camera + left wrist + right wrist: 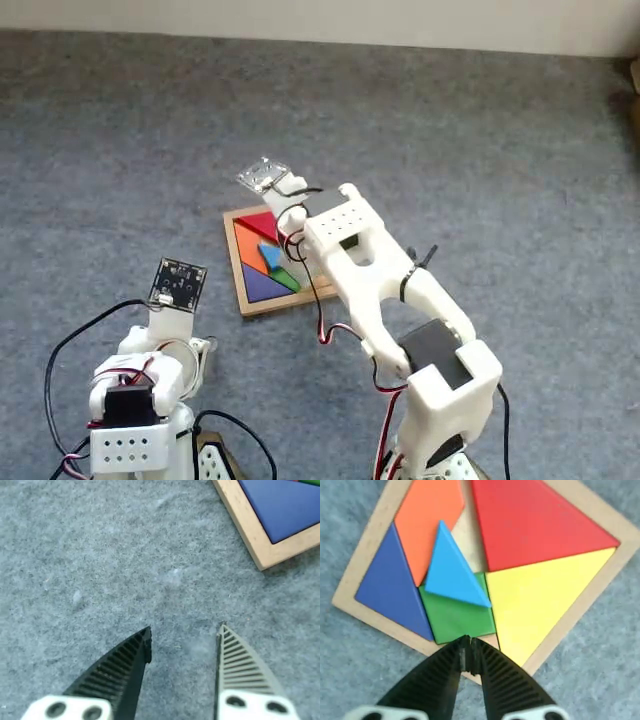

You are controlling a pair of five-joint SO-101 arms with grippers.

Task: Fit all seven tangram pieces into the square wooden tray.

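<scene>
The high view looks down from above and behind both arm bases, which stand at the near edge. It faces outward over the grey counter [480,150] and is far enough off to take in the whole wooden tray [232,262] at mid-scene. The left wrist camera [178,283] sits low and close to the counter [100,555], looking past the left gripper [185,627]. It catches one tray corner [250,530] with part of the dark blue triangle [280,505]. The right wrist camera [263,175] looks steeply down past the right gripper [470,642], close over the tray [366,555]. Both wrist views share that dark blue triangle [390,580] and the tray rim beside it.
</scene>
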